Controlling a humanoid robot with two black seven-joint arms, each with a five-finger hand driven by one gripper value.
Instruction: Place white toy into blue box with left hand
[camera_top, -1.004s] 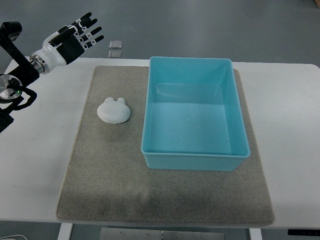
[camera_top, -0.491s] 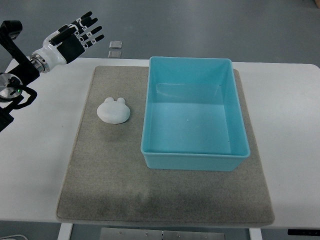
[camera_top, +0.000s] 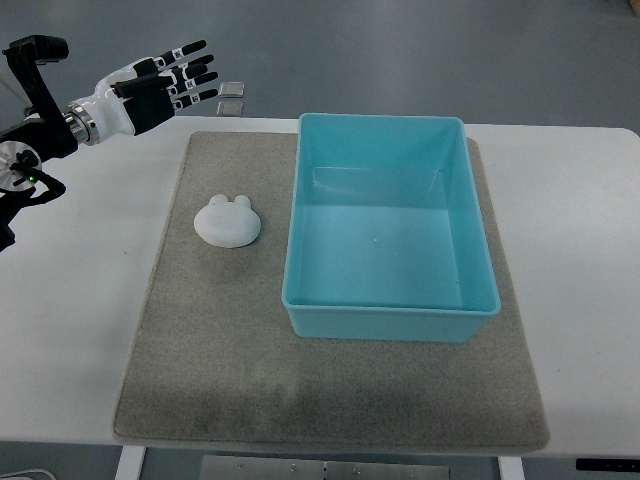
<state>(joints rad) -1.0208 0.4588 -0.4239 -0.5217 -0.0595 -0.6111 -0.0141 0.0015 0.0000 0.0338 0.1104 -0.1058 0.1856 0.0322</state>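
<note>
Still resting untouched on the grey mat (camera_top: 200, 340): white toy (camera_top: 227, 221), just left of the blue box (camera_top: 388, 325), which holds nothing. Up at far left, left hand (camera_top: 155, 85), fingers spread and empty, now rolled flatter and nudged rightward since a moment ago. Probably the reach beginning; grasp not yet made.

A robotics lab or test room is showing here: a plain white surface (camera_top: 580, 200) is carrying a grey felt mat (camera_top: 210, 340), a smooth grey floor (camera_top: 400, 50) is stretching beyond at twelve o'clock, and two small square metal plates (camera_top: 232, 97) are lying on it.
</note>
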